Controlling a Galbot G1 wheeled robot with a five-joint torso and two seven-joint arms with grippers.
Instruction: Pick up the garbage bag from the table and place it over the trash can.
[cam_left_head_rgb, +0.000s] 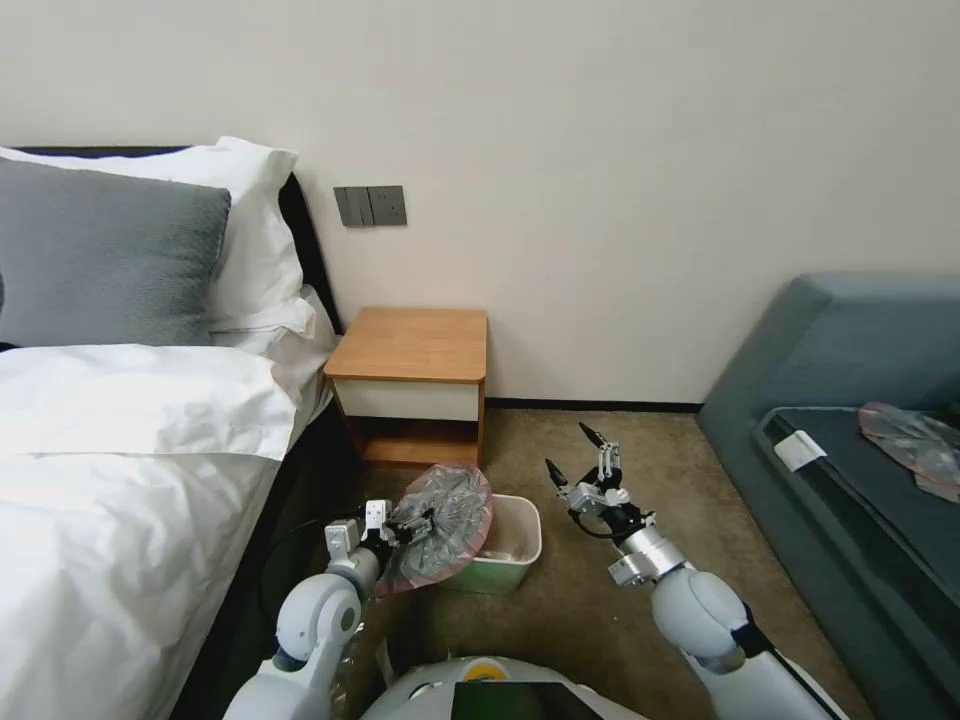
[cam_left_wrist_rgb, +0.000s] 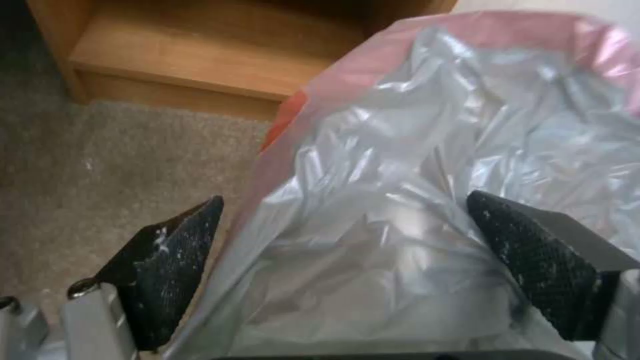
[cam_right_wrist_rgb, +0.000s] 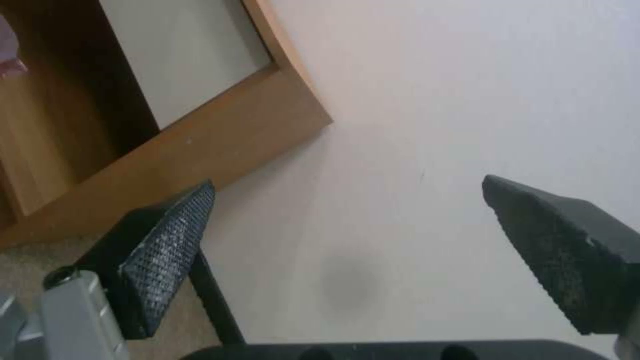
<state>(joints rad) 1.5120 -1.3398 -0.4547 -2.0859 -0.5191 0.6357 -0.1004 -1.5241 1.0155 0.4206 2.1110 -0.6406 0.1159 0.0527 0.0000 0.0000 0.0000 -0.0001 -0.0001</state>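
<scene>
The garbage bag (cam_left_head_rgb: 447, 518), crumpled grey-clear film with a pink-red rim, stands bunched over the left end of the trash can (cam_left_head_rgb: 518, 558), a small cream and light-green bin on the carpet in front of the table (cam_left_head_rgb: 415, 345). My left gripper (cam_left_head_rgb: 418, 522) is open at the bag's near side. In the left wrist view the bag (cam_left_wrist_rgb: 400, 200) lies between the spread fingers (cam_left_wrist_rgb: 173, 250), with the table's lower shelf (cam_left_wrist_rgb: 200, 55) behind. My right gripper (cam_left_head_rgb: 567, 447) hangs open and empty in the air just right of the bin, facing the wall and the table (cam_right_wrist_rgb: 220, 135).
A bed (cam_left_head_rgb: 120, 450) with white bedding runs along the left, close to my left arm. A grey-blue sofa (cam_left_head_rgb: 840, 350) stands at the right with another pinkish clear bag (cam_left_head_rgb: 910, 440) on its seat. Open carpet (cam_left_head_rgb: 600, 590) lies between bin and sofa.
</scene>
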